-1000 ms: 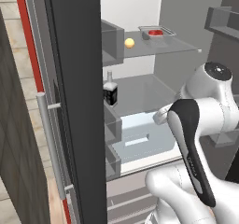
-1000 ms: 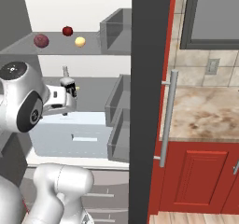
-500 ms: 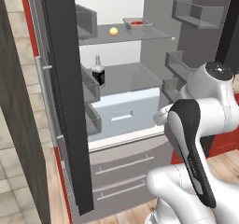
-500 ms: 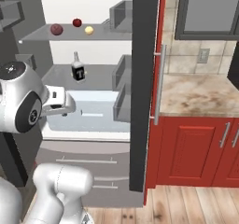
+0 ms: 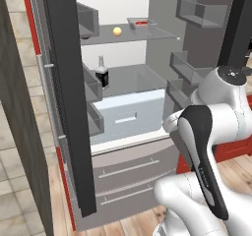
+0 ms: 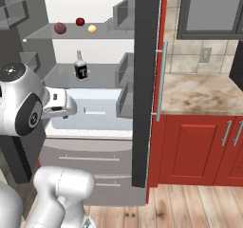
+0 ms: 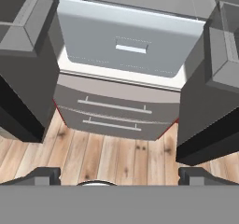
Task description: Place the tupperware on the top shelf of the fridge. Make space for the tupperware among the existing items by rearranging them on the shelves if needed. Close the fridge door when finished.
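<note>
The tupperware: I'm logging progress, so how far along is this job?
Done: the tupperware sits on the top shelf beside the orange-yellow ball. In hand: nothing; the hand is open, facing the fridge's lower drawers. Left: closing the fridge doors, both open.

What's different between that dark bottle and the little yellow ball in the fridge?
The bottle is dark, tall and upright with a black label bearing a white letter; the ball is small, round and orange-yellow. The bottle stands on the lower shelf, the ball on the top shelf. Both sit untouched inside the open fridge.
</note>
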Available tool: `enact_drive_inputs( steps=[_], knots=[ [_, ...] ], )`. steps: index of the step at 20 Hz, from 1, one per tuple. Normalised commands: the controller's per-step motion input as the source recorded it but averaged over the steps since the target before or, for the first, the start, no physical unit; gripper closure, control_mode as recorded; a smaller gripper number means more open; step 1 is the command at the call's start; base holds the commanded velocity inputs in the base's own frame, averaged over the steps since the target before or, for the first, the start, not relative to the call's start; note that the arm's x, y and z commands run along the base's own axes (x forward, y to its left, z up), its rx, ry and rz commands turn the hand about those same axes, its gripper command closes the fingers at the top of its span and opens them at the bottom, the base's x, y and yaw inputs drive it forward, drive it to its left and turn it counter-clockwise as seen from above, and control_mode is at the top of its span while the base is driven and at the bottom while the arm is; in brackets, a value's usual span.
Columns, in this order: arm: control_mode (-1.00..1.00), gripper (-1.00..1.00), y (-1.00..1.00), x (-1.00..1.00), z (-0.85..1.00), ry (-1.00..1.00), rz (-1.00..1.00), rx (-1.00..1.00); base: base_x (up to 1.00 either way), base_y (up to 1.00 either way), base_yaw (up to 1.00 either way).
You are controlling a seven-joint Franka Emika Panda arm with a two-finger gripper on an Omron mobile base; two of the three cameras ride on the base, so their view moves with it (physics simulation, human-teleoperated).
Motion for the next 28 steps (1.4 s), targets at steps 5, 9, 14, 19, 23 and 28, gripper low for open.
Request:
enact_drive_inputs(
  steps=[5, 9, 14, 19, 23, 28],
  knots=[
    [-1.0, -1.0, 0.0, 0.0, 0.0, 0.0, 0.01, 0.0, 0.0, 0.0, 0.0],
    [-1.0, -1.0, 0.33, 0.0, 0.0, 0.0, 0.23, -0.07, 0.0, 0.0, 0.0],
    [-1.0, -1.0, 0.75, -0.01, 0.0, 0.0, 0.4, -0.2, 0.0, 0.0, 0.0],
    [-1.0, -1.0, 0.72, -0.01, -0.01, 0.0, 0.41, -0.17, 0.0, 0.0, 0.0],
    [-1.0, -1.0, 0.43, -0.1, -0.02, -0.09, 0.54, -0.05, 0.0, 0.0, 0.0],
    [-1.0, -1.0, 0.65, -0.18, 0.0, -0.19, 0.54, -0.11, 0.0, 0.0, 0.0]
  ],
)
